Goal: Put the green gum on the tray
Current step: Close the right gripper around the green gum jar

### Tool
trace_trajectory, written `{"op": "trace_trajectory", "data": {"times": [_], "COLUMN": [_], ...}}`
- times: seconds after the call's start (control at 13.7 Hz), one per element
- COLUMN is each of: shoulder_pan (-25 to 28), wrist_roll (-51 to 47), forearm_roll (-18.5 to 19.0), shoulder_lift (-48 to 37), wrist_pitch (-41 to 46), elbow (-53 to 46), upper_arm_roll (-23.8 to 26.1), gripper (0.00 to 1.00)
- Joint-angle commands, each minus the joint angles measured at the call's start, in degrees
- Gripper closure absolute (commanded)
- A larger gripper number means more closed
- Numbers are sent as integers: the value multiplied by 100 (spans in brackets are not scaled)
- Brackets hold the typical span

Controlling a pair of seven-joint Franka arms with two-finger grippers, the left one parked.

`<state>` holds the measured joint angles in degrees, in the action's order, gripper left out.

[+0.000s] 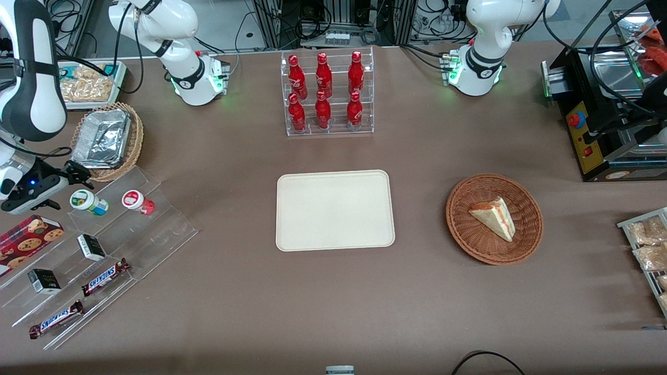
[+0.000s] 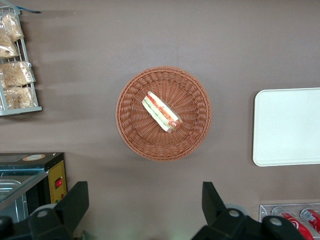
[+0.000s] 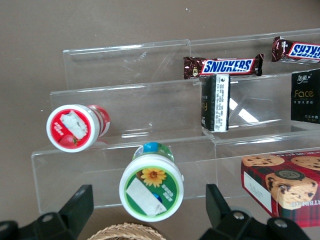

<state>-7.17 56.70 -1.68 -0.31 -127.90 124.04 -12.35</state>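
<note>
Right wrist view: gripper (image 3: pixel 150 210) fingers (image 3: pixel 75 207) apart, well above green gum (image 3: pixel 151 186).

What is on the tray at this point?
Nothing: the tray is bare. The green gum sits on the clear stepped rack, with the open gripper well above it.

The robot's black 2-finger hand (image 3: pixel 150 210) hangs open well above the small green-lidded gum bottle (image 3: pixel 152 186). On the clear acrylic stepped rack (image 1: pixel 156 229), the red-lidded bottle (image 1: pixel 137 201) lies just beside the green-lidded bottle, apart from it. The round wicker basket holding a foil tray (image 1: pixel 107 139) stands near it. The flat cream rectangular tray (image 1: pixel 334 210), well apart from the rack across bare brown worktop (image 1: pixel 234 208), carries nothing.
</note>
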Motion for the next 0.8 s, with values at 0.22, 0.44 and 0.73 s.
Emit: {"op": "trace_trajectory", "data": {"times": [0.22,0.44,0.73], "shoulder_pan": [-4,-4,-4], "wrist_roll": [131,122,122], "forearm_roll": [-34,-34,-34], "shoulder_lift": [75,119,189], "wrist_pitch": [-366,-411,-499], "elbow": [147,156,191], "upper_arm_roll": [-21,-21,-21], "gripper": [0,0,0]}}
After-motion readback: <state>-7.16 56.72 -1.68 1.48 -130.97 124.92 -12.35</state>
